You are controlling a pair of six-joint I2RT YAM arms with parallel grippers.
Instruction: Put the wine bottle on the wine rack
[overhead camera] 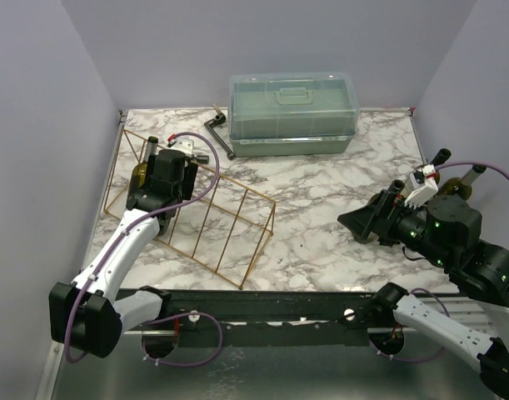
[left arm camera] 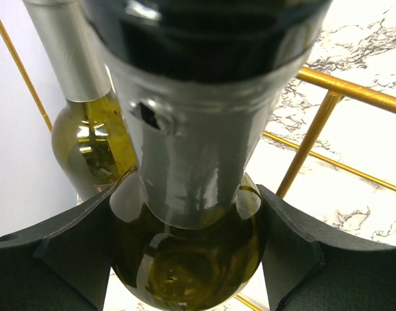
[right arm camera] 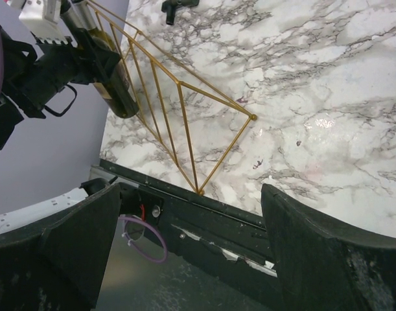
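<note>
— gold wire at the left of the marble, is that the rack (overhead camera: 229, 221)?

— yes. it lies slantwise on the table (overhead camera: 337, 167), one end by the left wall, the other pointing to the near edge.

— and the bottle (left arm camera: 185, 259)?

— in my left gripper (left arm camera: 186, 194). my two dark fingers (left arm camera: 74, 253) press on either side of its olive shoulder, so the jaws are closed on the glass. the neck, in grey foil, runs up past my wrist camera. from above, the bottle leans at the rack's left end, base lowest, among the bars there.

— does it rest on the bars?

— i cannot tell. my arm hides the base from above, and my right wrist camera only shows the dark body against the wires.

— what is that second olive shape at the left of your wrist view?

— a bottle-like form with its own grey neck, against the wall. it is another bottle.

— your right gripper (right arm camera: 191, 259)?

— spread wide, nothing between the fingers. it hangs over the right side of the table, well apart from the rack and pointing at it.

— anything else on the table?

— a green lidded box (overhead camera: 291, 112) at the far edge, with a black tool (overhead camera: 219, 133) just beside its left end.
</note>
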